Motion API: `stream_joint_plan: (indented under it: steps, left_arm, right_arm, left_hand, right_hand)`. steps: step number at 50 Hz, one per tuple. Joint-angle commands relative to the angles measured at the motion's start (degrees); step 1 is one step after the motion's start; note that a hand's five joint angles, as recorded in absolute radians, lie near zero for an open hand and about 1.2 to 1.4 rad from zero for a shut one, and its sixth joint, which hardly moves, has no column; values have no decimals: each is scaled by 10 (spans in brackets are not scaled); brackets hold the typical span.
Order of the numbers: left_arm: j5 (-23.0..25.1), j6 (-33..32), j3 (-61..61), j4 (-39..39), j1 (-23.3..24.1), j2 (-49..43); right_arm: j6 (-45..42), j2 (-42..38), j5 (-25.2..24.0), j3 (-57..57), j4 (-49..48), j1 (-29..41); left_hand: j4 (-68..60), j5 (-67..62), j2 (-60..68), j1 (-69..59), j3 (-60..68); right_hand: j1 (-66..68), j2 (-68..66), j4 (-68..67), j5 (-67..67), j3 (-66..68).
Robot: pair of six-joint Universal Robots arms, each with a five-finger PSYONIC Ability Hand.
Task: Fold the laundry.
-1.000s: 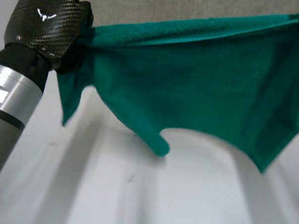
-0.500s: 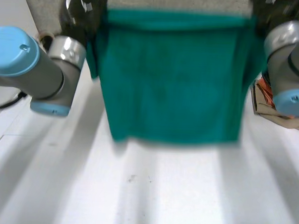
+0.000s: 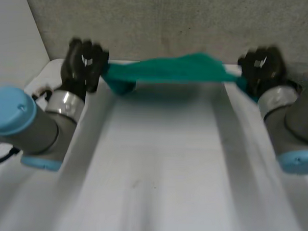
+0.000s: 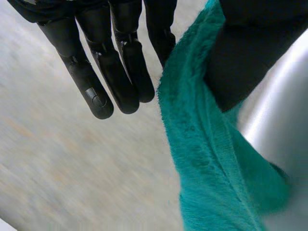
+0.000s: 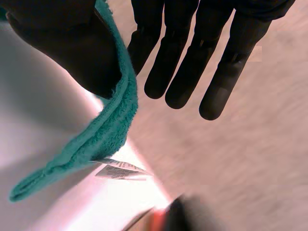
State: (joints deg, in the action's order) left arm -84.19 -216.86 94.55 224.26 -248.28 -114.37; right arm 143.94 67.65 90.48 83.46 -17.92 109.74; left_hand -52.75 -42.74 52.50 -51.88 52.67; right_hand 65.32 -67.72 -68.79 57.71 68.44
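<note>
Towel [image 3: 171, 70]: green cloth, fuzzy pile, matt. Table [image 3: 162, 162] under the towel: white, smooth. Left hand [image 3: 83, 64], right hand [image 3: 261, 66]: black, smooth, faintly glossy. Wall [image 3: 163, 24] behind the towel: grey, rough.

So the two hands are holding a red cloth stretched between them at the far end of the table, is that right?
Not quite: the cloth is green, not red, as the head view shows. The left hand and the right hand do hold it stretched between them at the far end of the table.
</note>
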Motion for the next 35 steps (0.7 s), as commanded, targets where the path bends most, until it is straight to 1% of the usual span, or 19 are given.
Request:
stream_joint_plan:
  steps: [1, 6, 12, 19, 21, 23, 24, 25, 27, 30, 32, 33, 35]
  left_arm:
    - [-4, -9, 49, 1, -12, -88]
    - [-4, -15, 42, 1, -37, -112]
    - [-5, -15, 33, 0, -72, -113]
    - [-6, -12, 48, -14, -77, -93]
    - [-5, -8, 55, -24, -85, -88]
    - [0, -8, 60, -30, -92, -85]
    - [0, -8, 63, -35, -98, -81]
    - [-1, -8, 65, -38, -102, -78]
    - [-1, -9, 72, -49, -106, -64]
    - [1, -8, 94, -87, -112, -20]
    - [3, -7, 109, -120, -113, 16]
    - [3, -7, 113, -133, -114, 30]
    - [4, -6, 122, -165, -117, 67]
  right_arm:
    - [5, -38, -7, 78, -2, -11]
    - [6, -36, -28, 113, -2, -26]
    - [7, -36, -38, 125, -2, -39]
    - [8, -34, -39, 130, -1, -45]
    - [8, -33, -39, 130, -2, -45]
    - [8, -33, -39, 130, -1, -44]
    - [8, -32, -38, 130, -1, -44]
    - [8, -32, -38, 130, -1, -44]
    - [7, -31, -37, 130, 1, -44]
    - [-1, -24, -36, 130, 24, -45]
    - [-3, -13, -36, 129, 51, -45]
    - [-10, 6, -39, 128, 88, -48]
    - [-19, 25, -43, 127, 127, -48]
  left_hand:
    - [80, 80, -78, 72, -80]
    - [143, 142, -140, 134, -142]
    - [190, 190, -187, 181, -189]
    - [175, 175, -172, 166, -174]
    - [66, 66, -63, 57, -65]
    - [-112, -112, 115, -121, 113]
    - [-249, -250, 252, -258, 250]
    - [-272, -272, 275, -281, 273]
    - [-273, -273, 275, -281, 273]
    - [-273, -273, 275, -281, 273]
    - [-273, -273, 275, -281, 273]
    - [-273, -273, 275, -281, 273]
    - [-273, -273, 275, -281, 273]
  right_hand:
    - [147, -123, -112, 123, 116]
    - [147, -123, -112, 123, 116]
    - [147, -123, -112, 123, 116]
    - [147, -123, -112, 123, 116]
    - [147, -123, -112, 123, 116]
    - [147, -123, -112, 123, 116]
    - [147, -123, -112, 123, 116]
    - [147, -123, -112, 123, 116]
    - [147, -123, -112, 123, 116]
    - [147, -123, -112, 123, 116]
    - [147, -123, -112, 123, 116]
    - [147, -123, -112, 123, 116]
    - [147, -123, -112, 123, 116]
